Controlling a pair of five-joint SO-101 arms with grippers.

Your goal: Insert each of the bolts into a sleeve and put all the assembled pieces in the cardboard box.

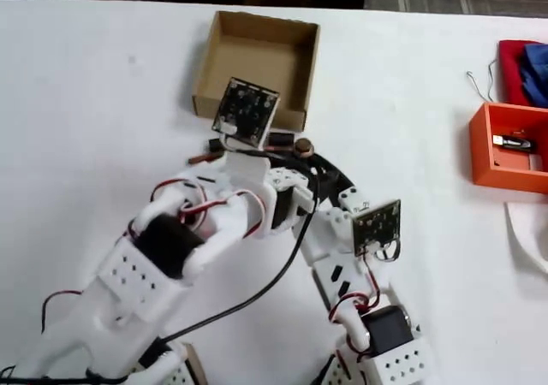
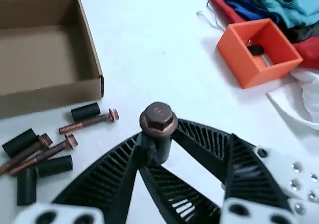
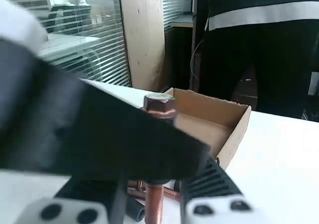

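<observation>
High view: box (image 1: 301, 68) sits open at the far side of the table (image 1: 103, 85). Left arm (image 1: 163, 248) and right arm (image 1: 377, 334) meet just in front of it. Head of a bolt (image 1: 303, 148) shows between them, near the box's front wall.

Left wrist view: left gripper (image 2: 155, 159) is open beside a sleeve (image 2: 158, 149). Bolt stands upright in the sleeve, head seated on its top. A second pair of ribbed fingers (image 2: 209, 142) comes in from the side to the same spot; I take these for the right arm's. Loose bolts (image 2: 89, 123) and loose sleeves (image 2: 85, 112) lie on the table beside the box, unassembled. Box floor, as far as it shows, holds nothing.

Right wrist view: right gripper (image 3: 155, 176) is clenched about the bolt below the head. Bare shank end hangs out beneath the fingers. Box is just behind.

Handling, as judgement: bolt looks like metal, so stiff, heavy for its size, smooth and round, and likely to roll if dropped. Sleeve looks light and rigid. The fit is probably loose, so tipping the pair head-down could let the bolt slide out. Best hold is across the sleeve's middle with the head kept up. The head itself offers the pads little to grip.
</observation>
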